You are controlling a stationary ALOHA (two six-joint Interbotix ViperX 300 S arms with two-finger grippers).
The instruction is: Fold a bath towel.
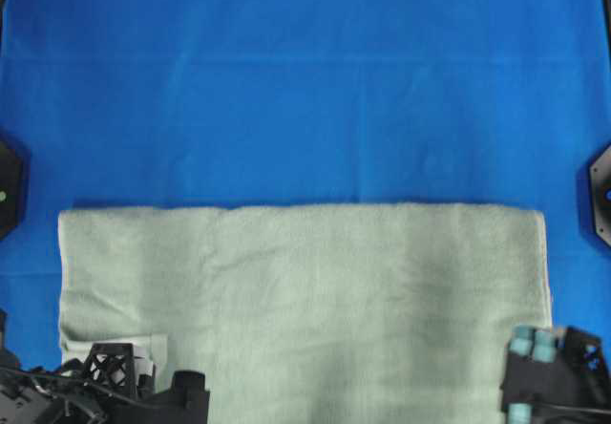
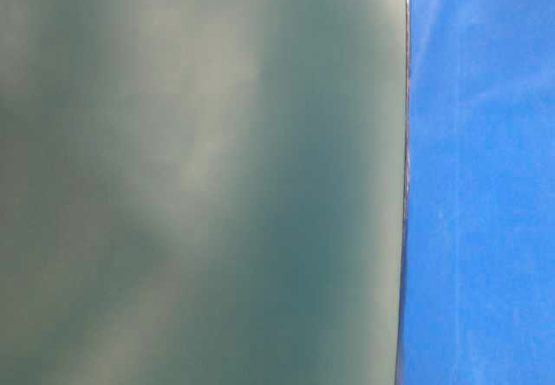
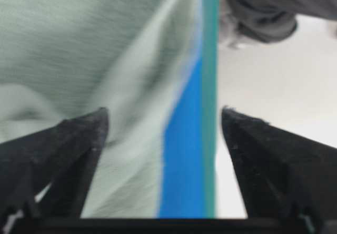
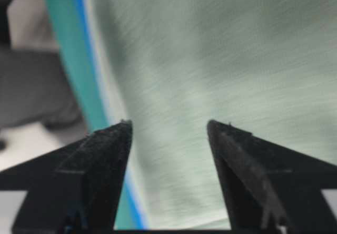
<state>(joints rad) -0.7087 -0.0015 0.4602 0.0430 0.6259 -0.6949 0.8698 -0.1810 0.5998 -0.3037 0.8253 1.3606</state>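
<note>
Black fingers on the left gripper are spread wide with nothing between them; same for the right gripper. Both hover over the bath towel, lying flat along the near edge of the blue table cloth.

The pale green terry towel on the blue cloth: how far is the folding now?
Done: the pale sage-green terry towel lies as a flat, wide band on the bright blue table cloth, which suggests one lengthwise fold. In hand: nothing; the left gripper and right gripper are both open over the near corners. Left: probably folding the long band across into a smaller stack.
</note>
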